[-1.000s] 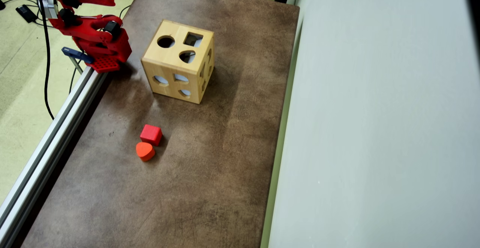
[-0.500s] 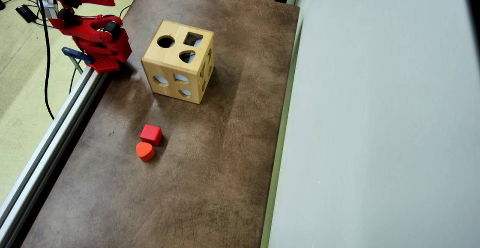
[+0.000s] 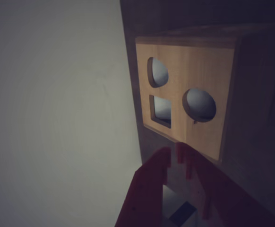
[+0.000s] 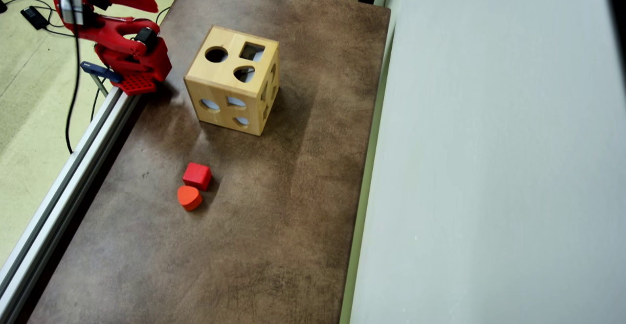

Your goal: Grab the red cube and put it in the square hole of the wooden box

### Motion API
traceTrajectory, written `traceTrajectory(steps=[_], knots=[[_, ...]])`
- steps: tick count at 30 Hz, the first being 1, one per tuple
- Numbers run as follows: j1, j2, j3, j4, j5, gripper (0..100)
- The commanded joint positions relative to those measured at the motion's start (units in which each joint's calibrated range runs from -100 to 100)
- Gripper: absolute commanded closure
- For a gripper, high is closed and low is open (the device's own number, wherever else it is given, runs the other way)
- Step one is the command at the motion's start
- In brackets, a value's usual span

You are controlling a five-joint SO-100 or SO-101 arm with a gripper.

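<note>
Two blocks lie near the wooden box: the red cube (touching a heart block). Gripper fingers nearly pressed together, empty.

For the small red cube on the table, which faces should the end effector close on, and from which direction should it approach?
Come down from above onto the red cube and close on the two upright faces that stay free. In the overhead view the orange-red heart block sits against, or nearly against, its lower-left side, so a finger probably would not fit there. The flat, parallel faces should give a firm hold.

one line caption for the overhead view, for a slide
Red cube beside an orange heart block, wooden box beyond.
</note>
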Motion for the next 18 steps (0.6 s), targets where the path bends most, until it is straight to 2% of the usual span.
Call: traceTrajectory(steps=[1,7,12,18], knots=[[3.64,20.37,-14.21,-0.31,0.49,97],[19.46,42.45,-22.79,0.01,1.56,97],[29.79,53.83,-22.7,-0.31,11.38,97],[34.17,64.36,-22.61,-0.47,21.73,97]])
